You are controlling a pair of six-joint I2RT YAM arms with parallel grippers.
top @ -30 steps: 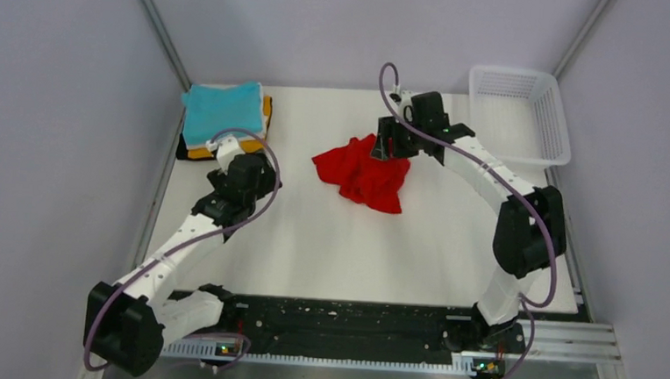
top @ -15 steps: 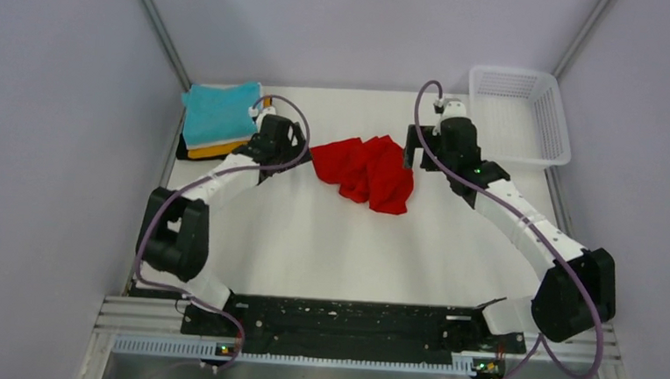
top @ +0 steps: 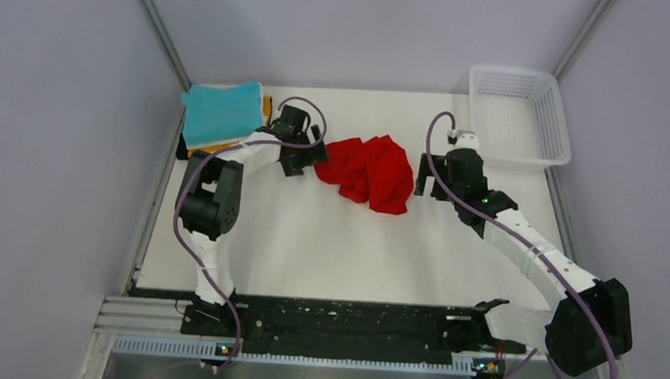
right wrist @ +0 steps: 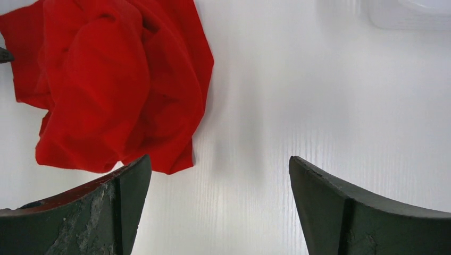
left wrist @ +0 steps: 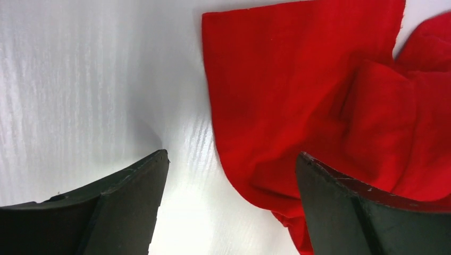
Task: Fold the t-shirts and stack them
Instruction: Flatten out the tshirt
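- Red shirt (top: 368, 170): crumpled, at mid-far table (top: 336, 251).
- Left gripper (left wrist: 230, 159): jaws spread, straddling the shirt's left edge, holding nothing.
- Right gripper (right wrist: 219, 159): jaws spread over the table just right of the shirt.
- Stack (top: 222, 114), turquoise on top: far-left corner.
- Basket (top: 554, 115): far right.

A white plastic mesh basket (top: 557, 124) sits upright at the far right corner of the white, faintly ribbed table (top: 354, 252). The right wrist view catches a pale blur, probably the basket's wall. A black rail (top: 350, 318) lines the near edge.
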